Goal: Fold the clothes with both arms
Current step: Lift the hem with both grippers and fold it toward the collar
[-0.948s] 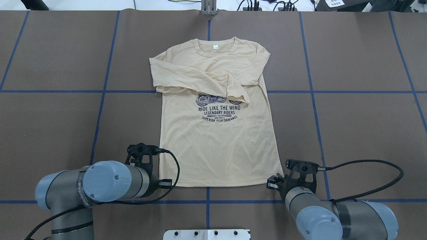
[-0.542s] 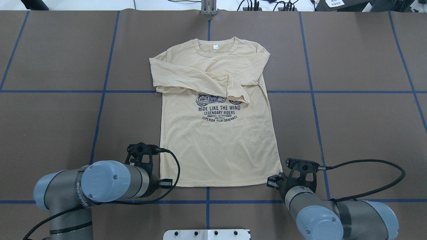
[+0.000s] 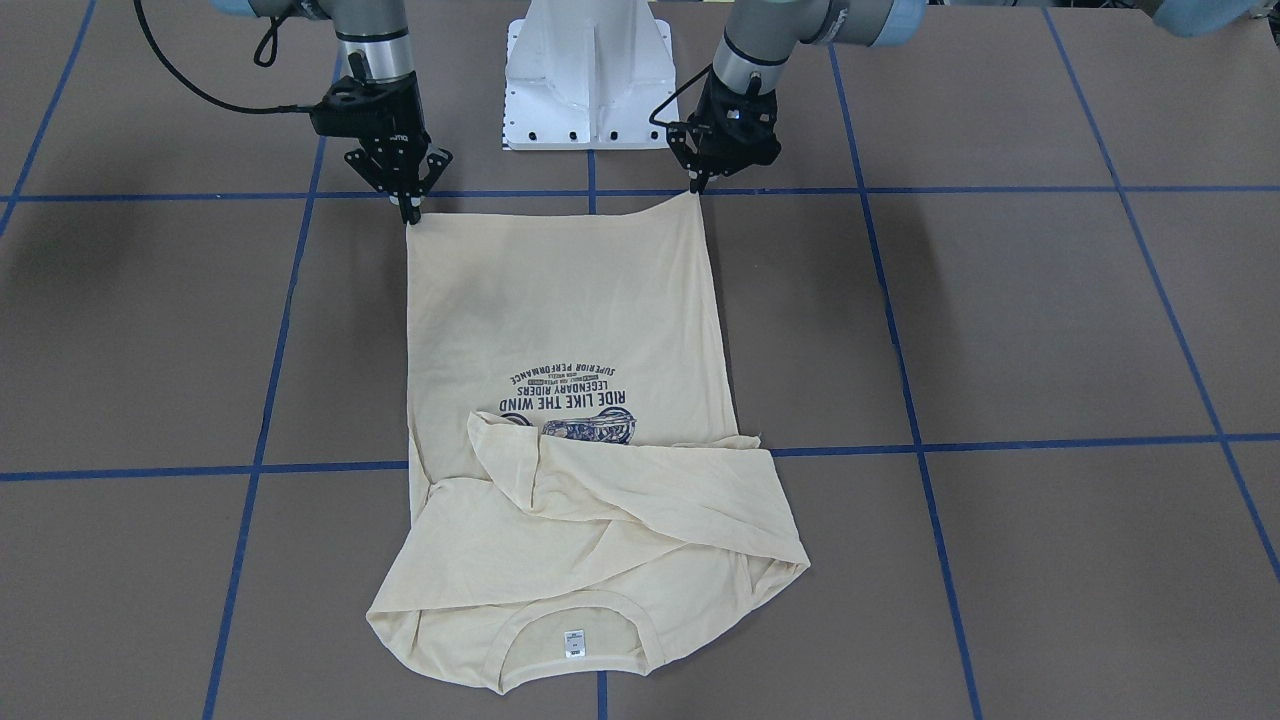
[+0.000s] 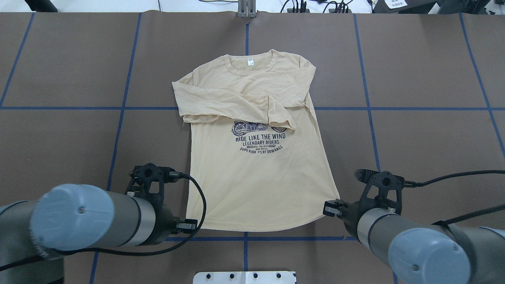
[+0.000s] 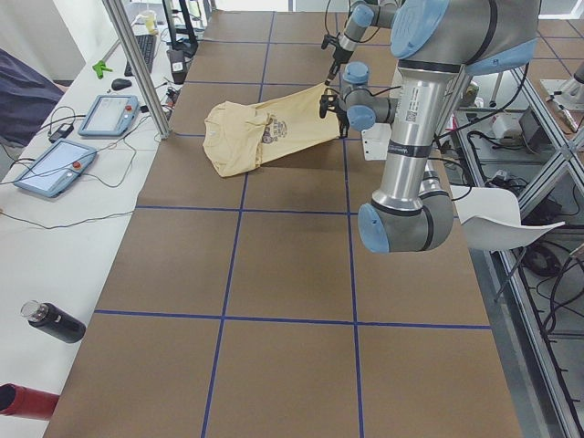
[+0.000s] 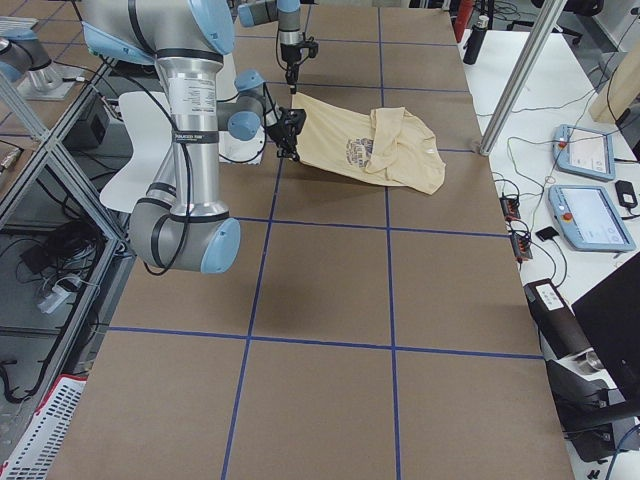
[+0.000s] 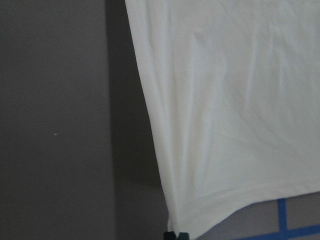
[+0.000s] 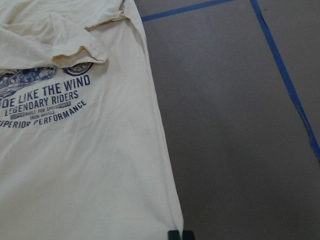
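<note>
shirt: cream long-sleeved shirt (image 4: 256, 177), print (image 4: 260, 140) facing up, mid-counter (image 4: 434, 138), just in front of the robot
left end effector (image 3: 697, 187): fingers together, clamped on the hem corner at the robot's left
right end effector (image 3: 409, 208): clamped on the other hem corner
hem (image 4: 252, 230): strung between the two end effectors, raised off the counter in the side views
collar end: lies on the counter
long axis: hem to collar (image 4: 247, 68), straight away from the robot; collar points to the far edge
sleeves (image 4: 221, 98): folded across the chest, overlapping the top of the print
</note>
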`<state>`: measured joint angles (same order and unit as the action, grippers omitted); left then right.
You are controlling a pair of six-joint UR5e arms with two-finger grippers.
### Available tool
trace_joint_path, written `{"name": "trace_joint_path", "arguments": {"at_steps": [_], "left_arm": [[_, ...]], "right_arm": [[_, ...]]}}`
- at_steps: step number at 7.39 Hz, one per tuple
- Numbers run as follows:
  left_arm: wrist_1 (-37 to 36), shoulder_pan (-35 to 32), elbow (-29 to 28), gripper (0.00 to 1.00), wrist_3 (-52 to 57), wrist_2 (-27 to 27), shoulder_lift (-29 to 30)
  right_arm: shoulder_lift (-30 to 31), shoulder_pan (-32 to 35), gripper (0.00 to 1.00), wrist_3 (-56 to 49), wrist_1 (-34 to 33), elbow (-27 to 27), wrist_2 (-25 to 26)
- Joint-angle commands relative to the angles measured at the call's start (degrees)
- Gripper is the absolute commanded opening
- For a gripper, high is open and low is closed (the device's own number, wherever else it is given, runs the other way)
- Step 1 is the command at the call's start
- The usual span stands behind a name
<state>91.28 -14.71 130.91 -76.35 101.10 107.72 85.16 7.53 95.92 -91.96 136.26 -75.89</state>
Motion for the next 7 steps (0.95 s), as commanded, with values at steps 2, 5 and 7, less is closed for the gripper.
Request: {"name": "trace_joint_path", "arguments": {"at_steps": [2, 5, 7], "left_arm": [[-15.59, 0.91, 19.1, 0.0, -0.29, 5.07, 0.65], [-15.69, -0.92, 8.71, 0.0, 0.58, 1.93, 3.18], [-15.26, -7.22, -3.24, 0.0, 7.32, -1.95, 9.32]], "right_arm": [[-1.03, -7.16, 0.0, 0.15, -16.91, 20.25, -7.08], [-7.75, 0.86, 0.0, -0.29, -17.12, 10.51, -6.73], [-19.82, 10.62, 0.0, -6.14, -16.24, -5.77, -6.9]]}}
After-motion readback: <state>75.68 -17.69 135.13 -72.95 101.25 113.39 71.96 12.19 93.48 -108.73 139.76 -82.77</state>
